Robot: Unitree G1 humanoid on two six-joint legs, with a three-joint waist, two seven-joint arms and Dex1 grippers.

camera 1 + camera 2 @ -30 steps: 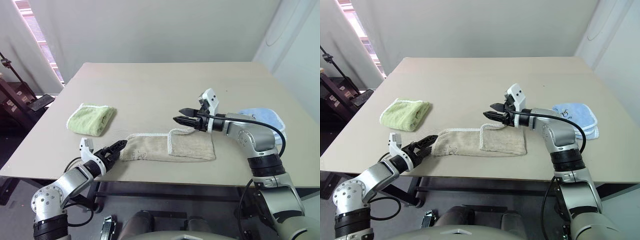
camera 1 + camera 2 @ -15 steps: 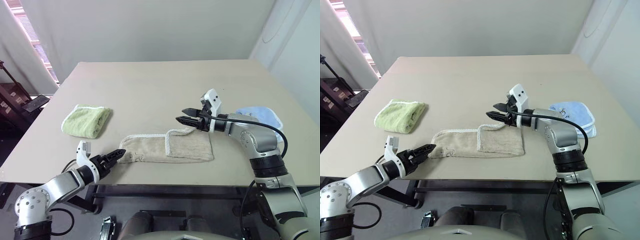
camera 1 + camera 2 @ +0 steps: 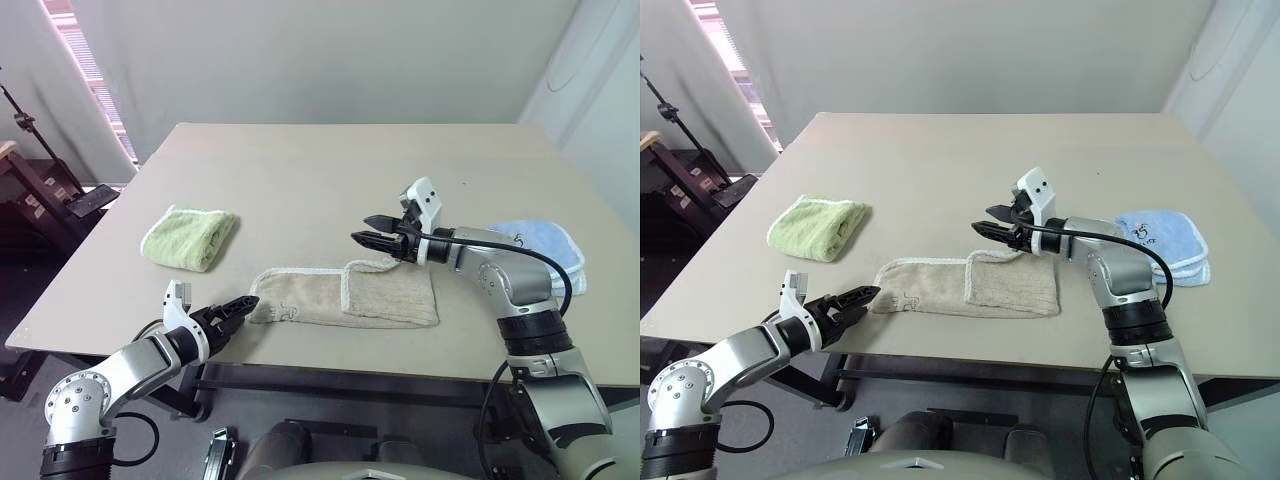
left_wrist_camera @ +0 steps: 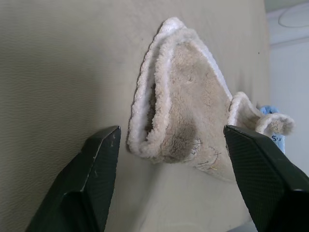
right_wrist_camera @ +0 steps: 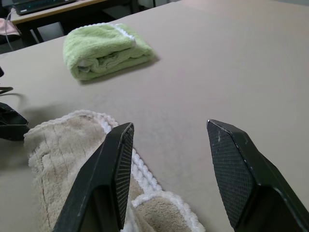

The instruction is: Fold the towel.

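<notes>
Only the towel (image 4: 188,111) bears a logo (too small to read).

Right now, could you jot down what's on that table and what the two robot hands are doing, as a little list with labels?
Table: tan table
Towel: beige towel lying flat near the front edge, folded into a long strip, right part doubled over
Left gripper: left gripper open, just off the towel's left end, holding nothing
Right gripper: right gripper open, above the towel's far edge, holding nothing
Other items: green towel folded at left; blue towel at right
</notes>
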